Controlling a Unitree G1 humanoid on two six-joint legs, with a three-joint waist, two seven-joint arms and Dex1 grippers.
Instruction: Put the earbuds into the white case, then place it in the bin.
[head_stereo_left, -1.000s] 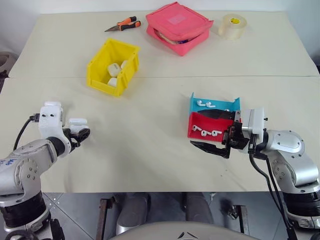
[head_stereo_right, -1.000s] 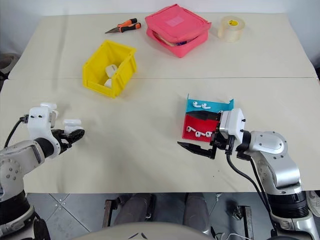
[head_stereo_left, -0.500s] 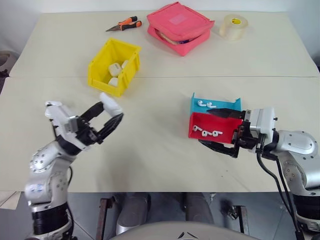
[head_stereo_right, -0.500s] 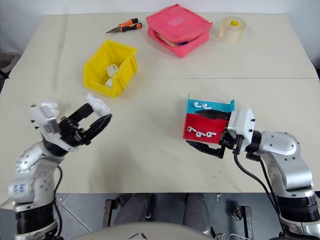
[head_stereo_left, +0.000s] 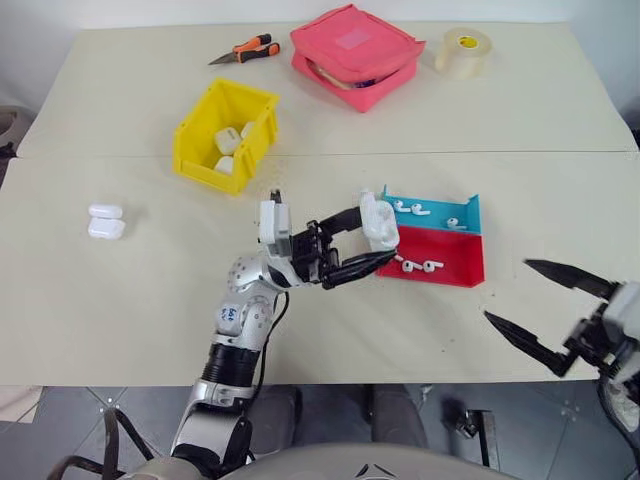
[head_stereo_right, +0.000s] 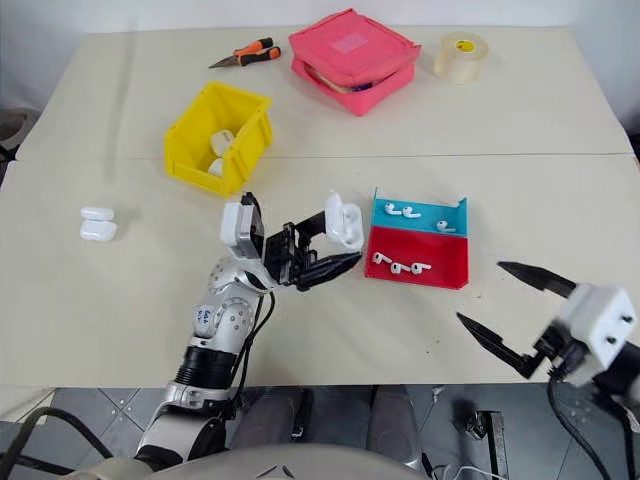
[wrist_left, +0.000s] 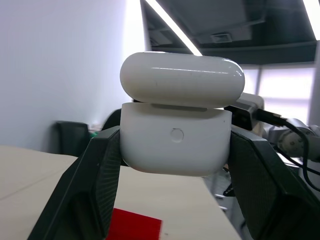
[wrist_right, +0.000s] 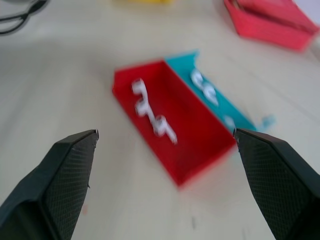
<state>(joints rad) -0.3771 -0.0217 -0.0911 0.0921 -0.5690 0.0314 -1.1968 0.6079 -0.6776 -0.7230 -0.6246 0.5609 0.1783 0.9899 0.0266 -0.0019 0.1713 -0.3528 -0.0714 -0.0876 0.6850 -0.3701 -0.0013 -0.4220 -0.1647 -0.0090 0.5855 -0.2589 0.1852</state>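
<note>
Two cream tables (head_stereo_left: 330, 110) pushed together, grey tiled floor (head_stereo_left: 150, 410), white wall (wrist_left: 55, 75)

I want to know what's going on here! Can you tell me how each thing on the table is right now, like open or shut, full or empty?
Left gripper: shut on the white case.
White case: held up, lid open.
Right gripper: open, holding nothing.
Yellow bin: white cases inside.
Red tray: earbuds inside.
Blue tray: earbuds inside.
Case on the table: lying alone, lid shut.
Pink pouch: partly unzipped.
</note>
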